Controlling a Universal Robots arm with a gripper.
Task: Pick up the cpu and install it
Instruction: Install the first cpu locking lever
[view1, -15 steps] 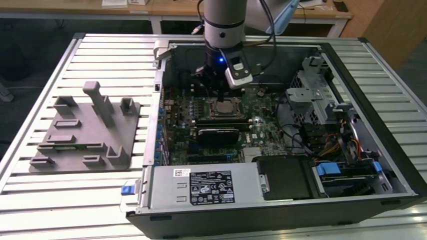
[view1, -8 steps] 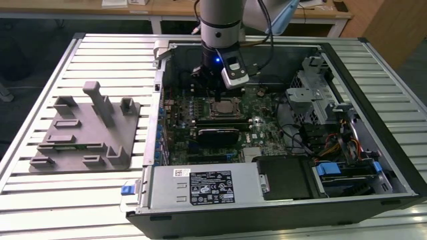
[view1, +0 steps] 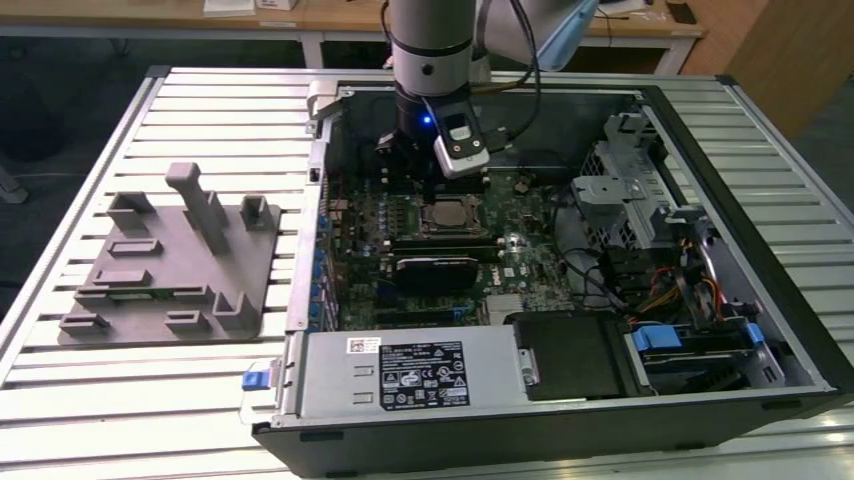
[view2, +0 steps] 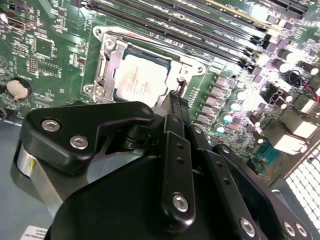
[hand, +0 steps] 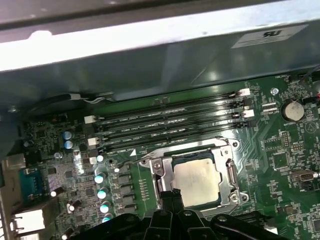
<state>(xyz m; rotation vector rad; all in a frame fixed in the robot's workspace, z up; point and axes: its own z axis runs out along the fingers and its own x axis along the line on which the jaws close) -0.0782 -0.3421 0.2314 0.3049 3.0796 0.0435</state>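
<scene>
Sitting flat in its socket (hand: 231, 172), the cpu (hand: 197, 182) looks installed; the gripper (hand: 173, 195) hovers at its edge, closed and empty.

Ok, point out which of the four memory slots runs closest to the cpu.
The memory slot right beside the socket frame holding the cpu; the other three lie beyond it, toward the case wall.

You'll see the cpu (hand: 197, 183), a silvery-grey square chip, lying flat inside its metal-framed socket (hand: 231, 175).
</scene>
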